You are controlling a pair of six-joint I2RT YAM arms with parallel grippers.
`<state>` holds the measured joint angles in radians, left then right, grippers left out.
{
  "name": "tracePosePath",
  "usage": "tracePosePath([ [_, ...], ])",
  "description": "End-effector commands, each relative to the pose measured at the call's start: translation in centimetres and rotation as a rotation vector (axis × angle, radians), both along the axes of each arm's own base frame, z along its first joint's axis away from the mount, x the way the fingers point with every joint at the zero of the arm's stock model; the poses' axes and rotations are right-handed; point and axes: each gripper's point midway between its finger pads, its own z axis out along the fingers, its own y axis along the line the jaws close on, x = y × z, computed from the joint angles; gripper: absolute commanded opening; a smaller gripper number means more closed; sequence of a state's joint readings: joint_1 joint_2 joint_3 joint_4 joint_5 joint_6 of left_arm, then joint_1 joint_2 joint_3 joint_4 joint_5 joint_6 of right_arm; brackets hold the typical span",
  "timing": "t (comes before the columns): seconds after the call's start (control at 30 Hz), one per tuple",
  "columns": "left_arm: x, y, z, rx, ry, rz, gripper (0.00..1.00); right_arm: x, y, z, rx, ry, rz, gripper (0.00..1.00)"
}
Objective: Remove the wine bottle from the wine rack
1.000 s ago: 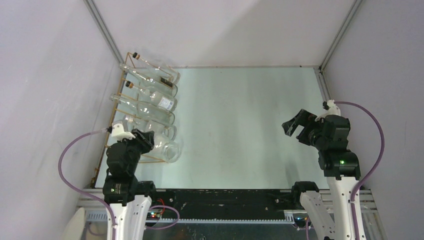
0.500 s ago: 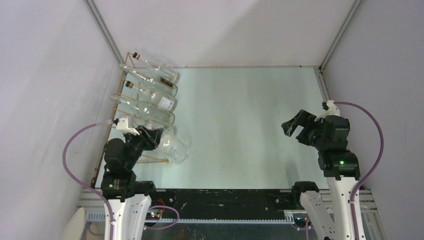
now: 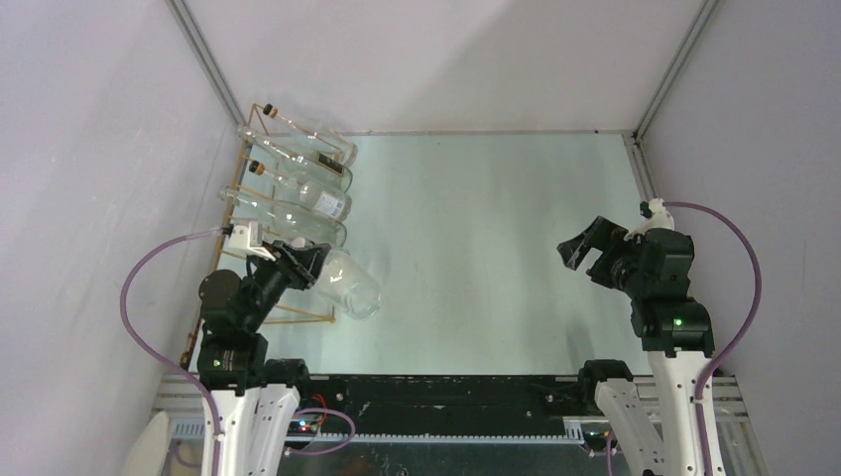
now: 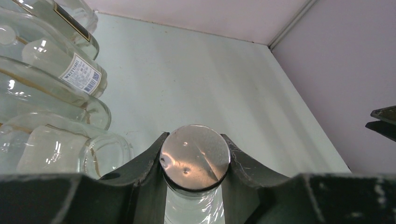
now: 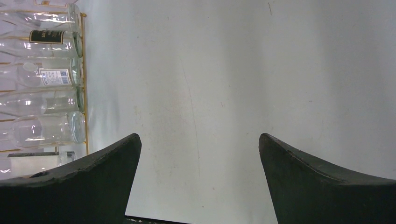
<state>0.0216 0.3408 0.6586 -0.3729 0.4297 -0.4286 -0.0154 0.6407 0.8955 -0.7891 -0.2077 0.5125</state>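
Wine bottle point(image 3: 349, 284), clear glass: lay tilted at the near end of the wine rack point(image 3: 302, 319), its base pointing right and toward the near edge, past the rack's front rail and over the desk point(image 3: 476, 228); a second earlier it had sat within the nearest bay, in line with its neighbours, and since then it had slid steadily outward to the right. Whether its base touched the desk could not be told. Left hand point(image 3: 309, 266): clenched on the bottle, both fingers point(image 4: 152, 158) pressed against its sides in the wrist view, the round metal cap point(image 4: 195, 157) between them; the hand and its forearm had swung right with the bottle. Remaining bottles point(image 3: 302, 213): side by side on the rack behind it, positions unchanged, two bearing labels. Right hand point(image 3: 583, 255): released, fingers point(image 5: 93, 172) spread wide over bare desk at the right side, well apart from the rack, position unchanged.
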Motion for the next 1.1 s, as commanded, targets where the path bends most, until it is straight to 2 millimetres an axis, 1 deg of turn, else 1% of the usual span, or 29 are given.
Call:
tracePosePath([
  [0.0, -0.4, -1.1, 7.4, -0.054, -0.228, -0.034, 0.0, 0.6, 0.3, 0.9, 0.026, -0.036, 0.006, 1.0],
  [0.07, -0.1, -1.6, 7.3, -0.045, -0.22, -0.043, 0.0, 0.6, 0.4, 1.0, 0.032, -0.039, 0.007, 1.0],
  [0.13, 0.1, -3.0, 7.1, -0.047, -0.198, -0.084, 0.0, 0.5, 0.4, 1.1, 0.033, -0.044, 0.007, 1.0],
  [0.17, 0.4, -2.9, 7.1, -0.046, -0.195, -0.069, 0.0, 0.5, 0.4, 1.1, 0.034, -0.044, 0.006, 1.0],
  [0.2, 0.4, -3.7, 7.0, -0.044, -0.188, -0.097, 0.0, 0.5, 0.4, 1.1, 0.032, -0.046, 0.005, 1.0],
  [0.23, 0.7, -3.6, 6.9, -0.043, -0.184, -0.076, 0.0, 0.4, 0.3, 1.1, 0.031, -0.046, 0.003, 1.0],
  [0.27, 0.7, -4.6, 6.7, -0.034, -0.175, -0.105, 0.0, 0.4, 0.3, 1.1, 0.027, -0.047, 0.0, 1.0],
  [0.3, 1.0, -4.6, 6.7, -0.03, -0.175, -0.085, 0.0, 0.4, 0.2, 1.1, 0.026, -0.048, -0.002, 1.0],
  [0.33, 0.8, -5.6, 6.7, -0.018, -0.17, -0.118, 0.0, 0.4, 0.2, 1.1, 0.024, -0.049, -0.001, 1.0],
  [0.37, 1.1, -5.7, 6.8, -0.014, -0.171, -0.105, 0.0, 0.3, 0.2, 1.1, 0.023, -0.05, -0.002, 1.0],
  [0.4, 1.1, -6.8, 6.6, 0.0, -0.162, -0.131, 0.0, 0.3, 0.2, 1.2, 0.023, -0.051, -0.001, 1.0],
  [0.43, 1.5, -6.9, 6.7, 0.004, -0.161, -0.115, 0.0, 0.3, 0.2, 1.2, 0.023, -0.051, -0.001, 1.0],
  [0.53, 1.8, -9.5, 6.5, 0.034, -0.148, -0.16, 0.0, 0.2, 0.3, 1.3, 0.024, -0.056, 0.002, 1.0],
  [0.63, 2.2, -11.4, 6.6, 0.042, -0.151, -0.187, 0.0, 0.1, 0.3, 1.3, 0.022, -0.059, 0.002, 1.0],
  [0.7, 2.6, -13.3, 6.5, 0.063, -0.14, -0.211, 0.0, 0.0, 0.2, 1.3, 0.018, -0.061, 0.001, 1.0],
  [0.73, 2.9, -13.4, 6.6, 0.066, -0.142, -0.195, 0.0, -0.1, 0.1, 1.4, 0.015, -0.063, -0.002, 1.0],
  [0.77, 3.0, -14.3, 6.6, 0.08, -0.137, -0.2, 0.0, -0.1, 0.1, 1.3, 0.011, -0.063, -0.002, 1.0],
  [0.8, 3.4, -14.3, 6.8, 0.085, -0.14, -0.179, 0.0, -0.2, 0.0, 1.3, 0.007, -0.063, -0.007, 1.0],
  [0.83, 3.5, -15.1, 6.8, 0.097, -0.137, -0.183, 0.0, -0.2, -0.1, 1.3, 0.002, -0.062, -0.009, 1.0],
  [0.87, 3.9, -15.1, 6.9, 0.096, -0.139, -0.161, 0.0, -0.3, -0.2, 1.2, -0.002, -0.062, -0.012, 1.0],
  [0.9, 4.1, -15.7, 6.9, 0.095, -0.141, -0.162, 0.0, -0.3, -0.2, 1.2, -0.003, -0.061, -0.013, 1.0],
  [0.93, 4.4, -15.9, 7.3, 0.08, -0.154, -0.151, 0.0, -0.4, -0.3, 1.2, -0.005, -0.061, -0.015, 1.0],
  [1.07, 5.4, -17.5, 6.8, 0.09, -0.144, -0.155, 0.0, -0.5, -0.3, 1.1, -0.007, -0.055, -0.017, 1.0],
])
